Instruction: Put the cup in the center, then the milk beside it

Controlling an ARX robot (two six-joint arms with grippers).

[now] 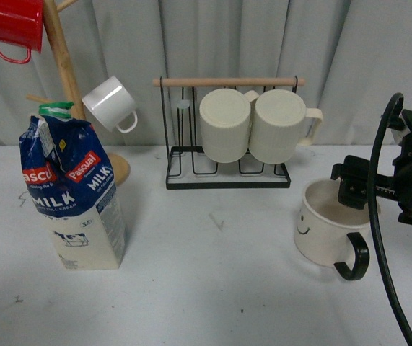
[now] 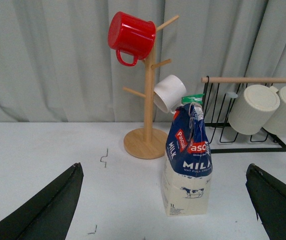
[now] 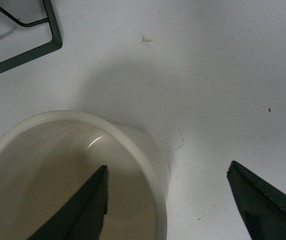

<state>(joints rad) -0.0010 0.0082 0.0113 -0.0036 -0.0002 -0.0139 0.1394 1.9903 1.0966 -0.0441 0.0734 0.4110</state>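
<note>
The cup (image 1: 326, 225), a wide cream mug with a black handle and a small smiley face, stands upright at the right of the table. My right gripper (image 1: 356, 189) hangs open over its far rim. In the right wrist view one finger (image 3: 82, 210) is inside the cup (image 3: 137, 150) and the other is outside, so the right gripper (image 3: 168, 165) straddles the wall without closing on it. The milk (image 1: 76, 198), a blue and cream carton with a green cap, stands at the left. My left gripper (image 2: 164, 167) is open, with the milk (image 2: 188, 165) some way ahead between its fingers.
A wooden mug tree (image 1: 65, 65) behind the milk carries a red mug (image 1: 11, 25) and a small white cup (image 1: 110, 103). A black wire rack (image 1: 227, 176) at the back centre holds two ribbed cream mugs (image 1: 226, 124). Grey curtains hang behind the white table (image 1: 213, 274).
</note>
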